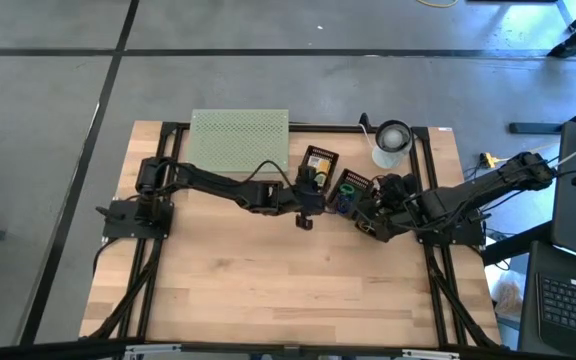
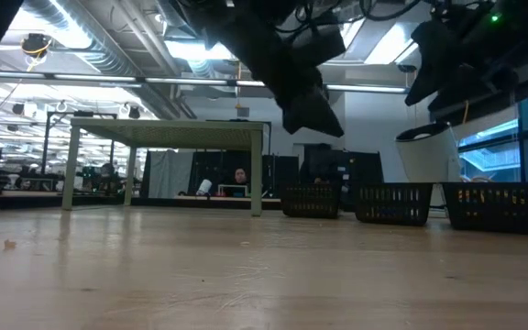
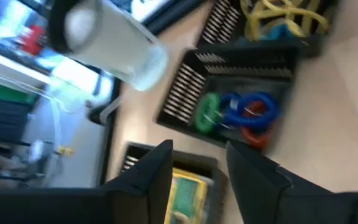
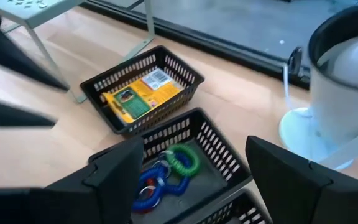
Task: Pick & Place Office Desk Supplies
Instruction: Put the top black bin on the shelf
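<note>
Hovering above the row of small black baskets at the table's far side, the left gripper has its fingers apart with nothing between them; in its wrist view a basket with a yellow crayon box lies just past the fingertips. The right gripper is spread wide too, also empty, poised over the middle basket, where blue, green and red coiled bands lie bunched in one corner. Beside that one, nearer the pale green rack, a second basket holds the crayon box flat on its floor. A third basket with yellow and blue bands shows in the left wrist view. The white desk lamp stands just behind the baskets.

My reading is that both arms are between grasps, choosing a target. To do this well, each should come straight down inside the basket walls, fingers clear of the mesh, and the two arms should take turns, since they crowd each other here. Loose coils may snag together, so pinch one loop only
</note>
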You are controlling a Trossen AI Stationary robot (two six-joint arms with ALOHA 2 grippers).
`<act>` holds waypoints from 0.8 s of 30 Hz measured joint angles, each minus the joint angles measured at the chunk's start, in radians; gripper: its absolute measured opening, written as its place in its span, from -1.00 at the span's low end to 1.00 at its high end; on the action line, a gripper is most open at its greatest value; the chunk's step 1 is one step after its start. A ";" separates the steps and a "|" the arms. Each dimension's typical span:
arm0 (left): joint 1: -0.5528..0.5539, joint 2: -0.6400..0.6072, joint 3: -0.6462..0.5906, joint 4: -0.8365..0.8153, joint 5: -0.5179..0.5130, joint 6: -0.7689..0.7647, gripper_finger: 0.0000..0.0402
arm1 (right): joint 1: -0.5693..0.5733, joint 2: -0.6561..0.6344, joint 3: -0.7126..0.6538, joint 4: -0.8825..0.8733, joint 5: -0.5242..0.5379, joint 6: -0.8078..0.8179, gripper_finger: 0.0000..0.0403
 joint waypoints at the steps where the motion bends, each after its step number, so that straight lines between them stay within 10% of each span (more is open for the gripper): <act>1: 0.002 0.000 0.000 -0.021 0.012 -0.013 -0.25 | -0.008 0.000 0.000 0.001 0.007 -0.016 0.42; 10: 0.054 0.000 0.000 -0.096 0.082 -0.055 0.14 | -0.092 0.000 0.000 0.011 0.020 -0.108 0.42; 24: 0.082 0.054 0.086 -0.215 0.142 -0.057 0.16 | -0.190 0.000 0.000 0.019 -0.017 -0.113 0.42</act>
